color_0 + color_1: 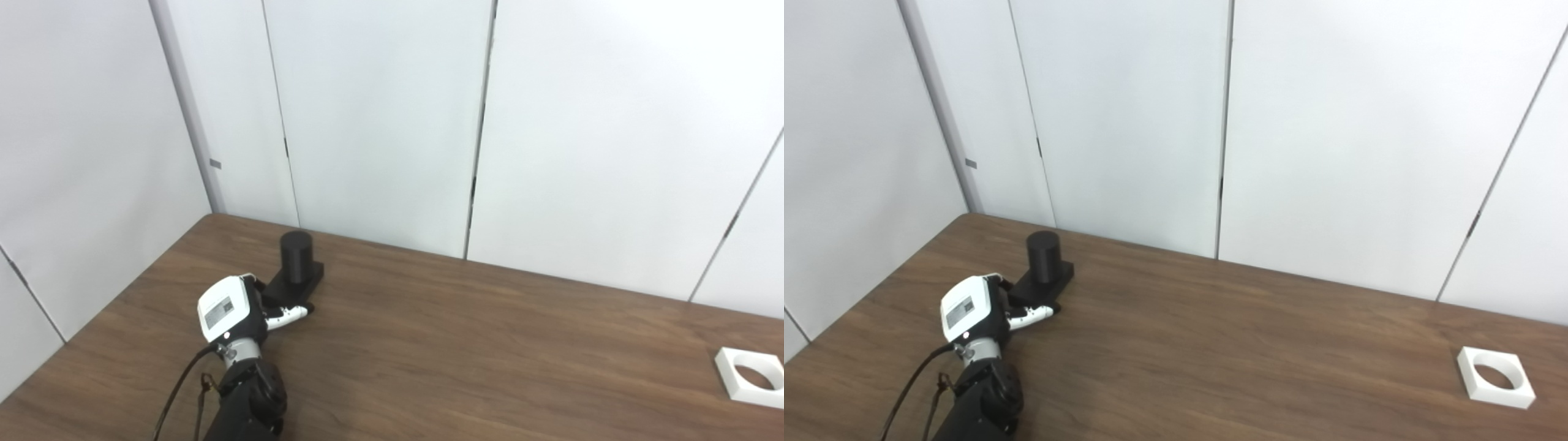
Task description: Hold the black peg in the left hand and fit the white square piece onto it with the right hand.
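One black peg [297, 259] stands upright on the wooden table [465, 343], a round cylinder rising from a flat black square base, and it serves as the landmark here. One hand is in view: the left hand [236, 309], white-backed with black and white fingers [293, 315], sits just beside the near edge of the peg's base, its fingers reaching along that edge and apparently touching it. From behind, the pictures do not settle whether the fingers are clasped on the base or only lying against it, so its grasp cannot be told; the cylinder itself is not held. A dark forearm and one black cable trail down from the hand toward the bottom edge. One white square piece [1496, 376], with a round hole through its middle, lies flat on the table well apart from the peg, far off to the peg's right and nearer the viewer. The right hand does not show in either view.
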Action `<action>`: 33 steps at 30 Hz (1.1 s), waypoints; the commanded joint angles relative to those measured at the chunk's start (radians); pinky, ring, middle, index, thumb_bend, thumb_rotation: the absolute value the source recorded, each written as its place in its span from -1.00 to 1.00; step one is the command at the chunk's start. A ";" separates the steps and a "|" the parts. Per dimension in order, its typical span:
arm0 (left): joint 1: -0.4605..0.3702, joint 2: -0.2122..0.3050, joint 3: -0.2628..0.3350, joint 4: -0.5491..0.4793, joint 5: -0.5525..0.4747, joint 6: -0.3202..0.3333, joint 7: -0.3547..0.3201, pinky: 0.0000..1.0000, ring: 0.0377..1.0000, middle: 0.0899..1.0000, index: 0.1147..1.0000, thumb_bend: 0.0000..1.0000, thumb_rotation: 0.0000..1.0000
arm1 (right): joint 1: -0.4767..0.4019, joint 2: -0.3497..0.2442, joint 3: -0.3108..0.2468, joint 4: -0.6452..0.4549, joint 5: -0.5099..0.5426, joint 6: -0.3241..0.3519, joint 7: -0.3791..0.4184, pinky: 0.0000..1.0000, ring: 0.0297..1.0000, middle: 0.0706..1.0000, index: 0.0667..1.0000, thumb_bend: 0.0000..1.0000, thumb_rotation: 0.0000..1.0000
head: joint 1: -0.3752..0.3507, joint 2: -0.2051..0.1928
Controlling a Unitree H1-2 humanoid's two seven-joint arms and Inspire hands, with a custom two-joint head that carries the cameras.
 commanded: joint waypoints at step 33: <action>0.188 0.026 -0.123 -0.423 -0.127 -0.055 -0.153 0.31 0.55 0.46 -0.16 0.02 -0.89 | 0.005 0.000 0.032 -0.023 0.004 -0.004 0.012 1.00 1.00 0.97 0.97 0.59 0.93 | -0.074 0.061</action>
